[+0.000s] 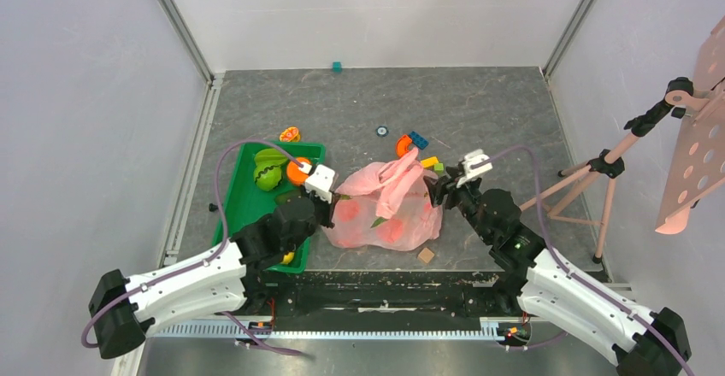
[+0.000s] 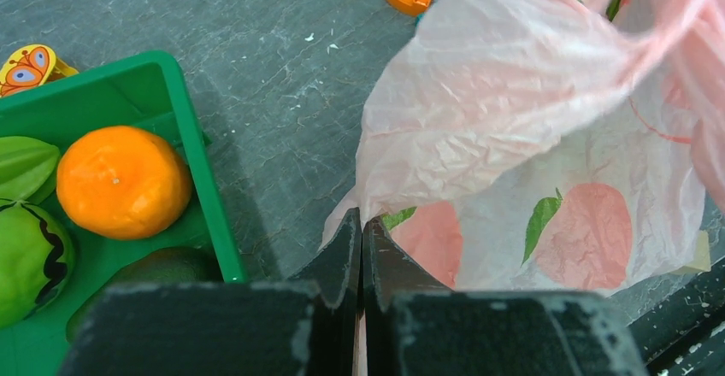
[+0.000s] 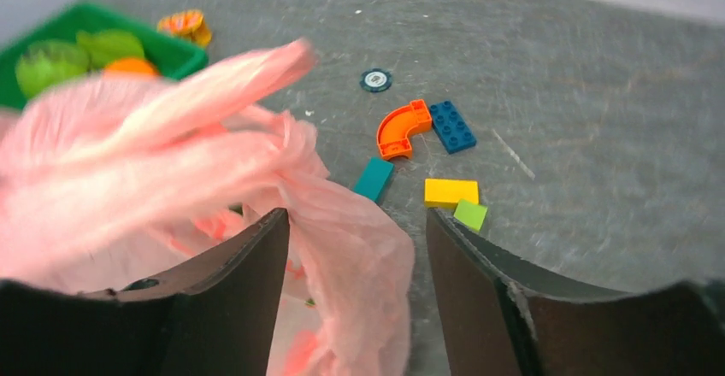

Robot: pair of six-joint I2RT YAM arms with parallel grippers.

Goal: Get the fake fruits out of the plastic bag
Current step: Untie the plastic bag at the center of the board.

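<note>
At table [image 1: 479,111] centre: bag [image 1: 389,209], slumped, handles up. Left gripper [image 2: 360,222]: closed, pinching bag's near-left edge, likely as anchor. Right gripper [image 3: 357,218]: jaws apart, straddling loose fold, gripping nothing. Fruits: in green tray left of bag; red patches look printed on bag.

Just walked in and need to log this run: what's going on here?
Two robot arms are working on a pink bag lying on the table between them. The left pincer is shut on its edge; the right pincer is open, with a fold of the bag between its jaws. What is inside cannot be seen.
</note>
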